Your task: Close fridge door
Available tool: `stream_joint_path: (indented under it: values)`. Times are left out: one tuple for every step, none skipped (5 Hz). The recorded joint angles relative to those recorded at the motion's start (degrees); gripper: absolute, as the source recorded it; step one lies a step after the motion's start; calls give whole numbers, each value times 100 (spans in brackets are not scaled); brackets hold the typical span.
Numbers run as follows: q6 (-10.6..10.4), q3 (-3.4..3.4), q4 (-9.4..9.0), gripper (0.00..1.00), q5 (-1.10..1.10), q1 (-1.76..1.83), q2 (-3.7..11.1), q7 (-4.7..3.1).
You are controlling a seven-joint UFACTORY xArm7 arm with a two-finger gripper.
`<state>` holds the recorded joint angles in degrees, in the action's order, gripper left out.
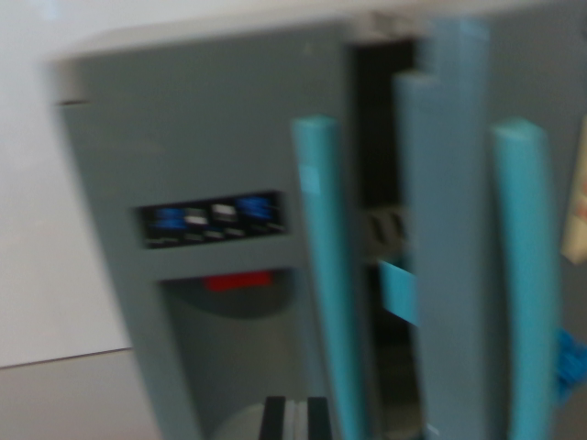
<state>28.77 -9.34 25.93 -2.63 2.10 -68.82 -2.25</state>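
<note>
Grey plastic toy fridge (220, 137) fills the blurred wrist view, its left door carrying a button panel (213, 220) above a dispenser recess (234, 312). Teal handles (328, 275) flank a dark gap where the fridge door (449, 229) stands ajar. Only a black edge of the end effector (293, 417) shows; its opening cannot be judged.

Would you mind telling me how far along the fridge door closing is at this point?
Nothing looks finished yet: a dark gap shows between the left panel with the dispenser and the grey door on the wrist view's right, so that door looks ajar. In hand: the camera is close to the fridge, with the teal handles right in front; the picture is blurred. Left: pushing the door shut. The gripper barely shows at the bottom edge.
</note>
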Motion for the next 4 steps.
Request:
stream_joint_path:
  values:
    - [0,0,0,100,0,0,0,0]
    - [0,-414,2,100,0,0,195,0]
    - [0,-414,2,100,0,0,195,0]
    - [0,-703,13,100,0,0,449,0]
